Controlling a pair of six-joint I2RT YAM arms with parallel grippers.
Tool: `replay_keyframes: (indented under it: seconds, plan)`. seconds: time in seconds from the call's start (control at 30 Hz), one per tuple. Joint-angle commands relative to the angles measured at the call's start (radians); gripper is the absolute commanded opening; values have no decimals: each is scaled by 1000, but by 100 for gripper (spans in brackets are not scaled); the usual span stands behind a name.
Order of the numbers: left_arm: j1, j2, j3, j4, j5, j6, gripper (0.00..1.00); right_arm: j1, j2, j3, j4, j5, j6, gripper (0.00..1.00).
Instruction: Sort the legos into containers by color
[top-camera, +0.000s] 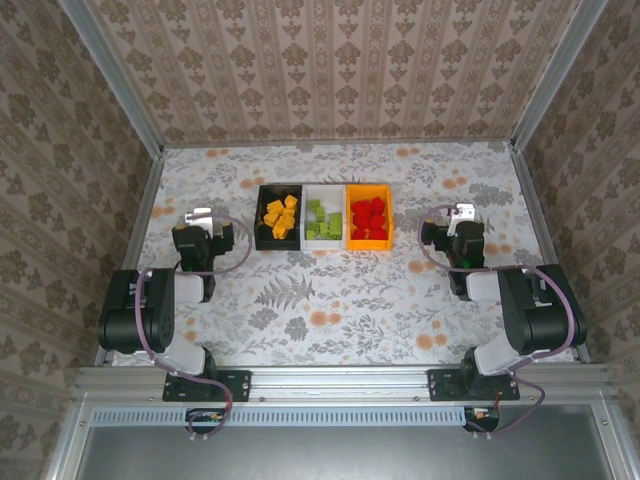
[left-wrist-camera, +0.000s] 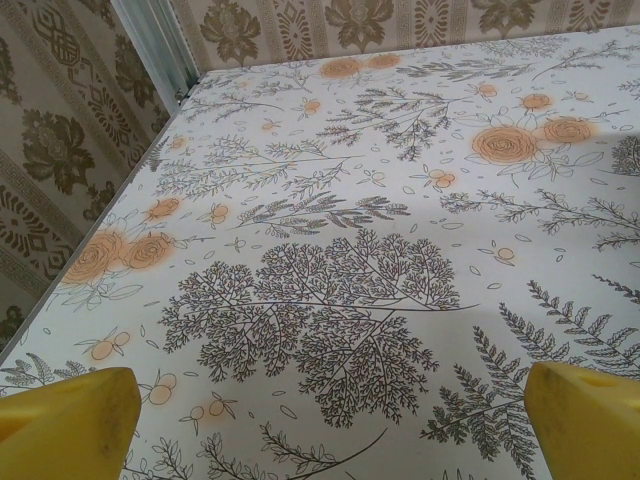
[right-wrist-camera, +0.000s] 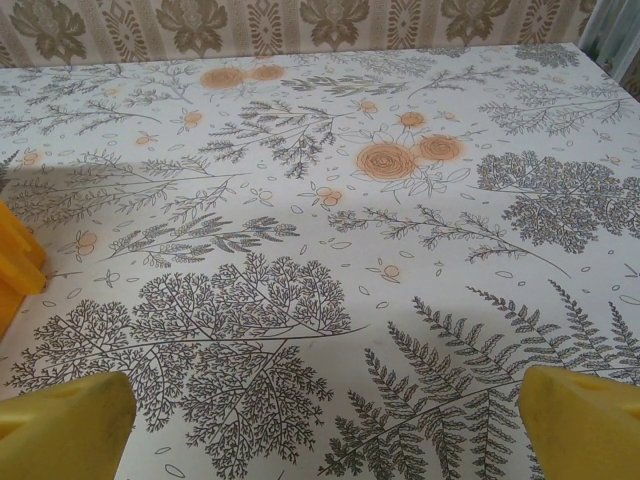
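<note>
Floral-patterned table (top-camera: 330, 300), papered walls all round. Orange-yellow legos (top-camera: 280, 217) sat in the black bin (top-camera: 278, 244), green legos (top-camera: 323, 220) in the white bin (top-camera: 324, 244), red legos (top-camera: 368, 220) in the orange bin (top-camera: 369, 244), bricks too small to count. Left gripper (top-camera: 200, 214) and right gripper (top-camera: 460, 213) gaped wide, empty, yellow fingertips (left-wrist-camera: 70, 420) cropped.

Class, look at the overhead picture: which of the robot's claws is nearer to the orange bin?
Right. The right claw sits just right of the orange bin; the left claw is past the black bin, at the row's other end.
</note>
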Motion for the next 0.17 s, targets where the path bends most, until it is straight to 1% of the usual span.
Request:
replay_keyframes:
  seconds: [0.0,0.13]
  plan:
    - [-8,4,-7,25,-12,-15,100,4,0,-2,35,-21,-10,100]
    - [-8,4,-7,25,-13,-15,100,4,-1,-1,35,-21,-10,100]
